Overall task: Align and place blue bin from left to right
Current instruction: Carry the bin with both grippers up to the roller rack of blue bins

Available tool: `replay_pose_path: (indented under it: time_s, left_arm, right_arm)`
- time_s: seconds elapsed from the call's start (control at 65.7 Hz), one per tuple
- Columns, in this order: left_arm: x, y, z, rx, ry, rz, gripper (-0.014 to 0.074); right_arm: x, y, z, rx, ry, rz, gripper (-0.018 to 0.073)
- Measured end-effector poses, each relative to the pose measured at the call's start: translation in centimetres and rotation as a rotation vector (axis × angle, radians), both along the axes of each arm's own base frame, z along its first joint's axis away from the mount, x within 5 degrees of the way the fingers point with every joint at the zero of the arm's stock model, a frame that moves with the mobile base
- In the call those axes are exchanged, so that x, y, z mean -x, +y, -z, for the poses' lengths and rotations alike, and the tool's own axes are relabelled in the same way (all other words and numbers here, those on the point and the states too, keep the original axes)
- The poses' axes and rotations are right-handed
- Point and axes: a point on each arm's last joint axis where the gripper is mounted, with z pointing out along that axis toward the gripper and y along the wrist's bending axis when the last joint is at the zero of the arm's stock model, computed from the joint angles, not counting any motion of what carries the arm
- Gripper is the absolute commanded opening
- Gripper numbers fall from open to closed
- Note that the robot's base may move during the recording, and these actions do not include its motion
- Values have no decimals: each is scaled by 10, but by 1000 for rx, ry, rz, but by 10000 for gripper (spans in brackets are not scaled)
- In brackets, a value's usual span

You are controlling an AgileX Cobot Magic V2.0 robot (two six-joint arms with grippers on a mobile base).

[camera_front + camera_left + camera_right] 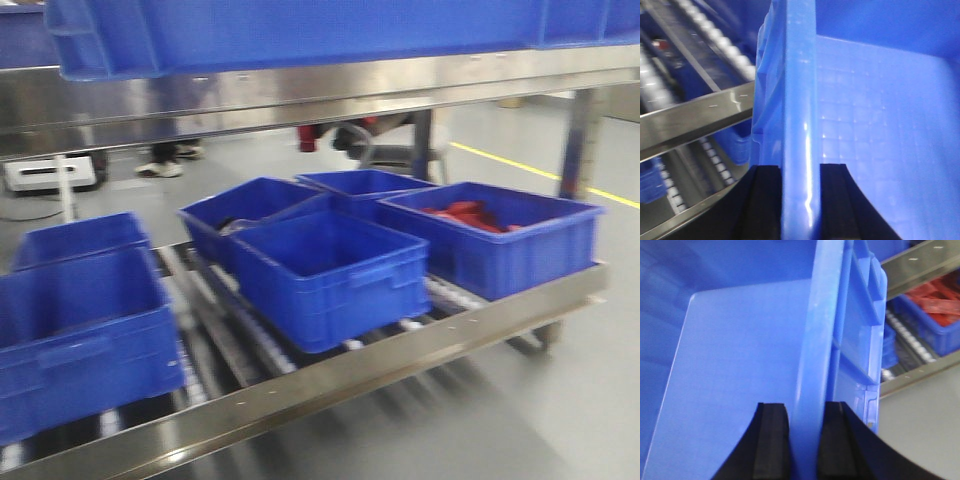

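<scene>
**A:** Item one, nearest?
**B:** Left gripper and right gripper, each clamped across an opposite side wall of the carried blue bin, which is held high above the rack.
**A:** Hazard?
**B:** The hold is on the rims only. If the arms move unevenly, a wall may slip free or the bin may tip.
**A:** Item two, beyond?
**B:** Roller rack, crowded with a skewed centre bin and a red-parts bin. A misjudged descent may strike their rims, and the rollers may carry the bin off line.

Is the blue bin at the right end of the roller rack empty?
No, the rightmost blue bin holds red parts inside.
</scene>
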Motion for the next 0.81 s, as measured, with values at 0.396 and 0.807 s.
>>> replay_pose_path:
  time_s: [0.396, 0.807]
  left_arm:
    - [0, 0, 0, 0, 0, 0, -111]
    - [0, 0, 0, -2, -1, -1, -111]
  right_arm:
    - [0, 0, 0, -2, 1, 1, -71]
    - [0, 0, 0, -2, 1, 1, -71]
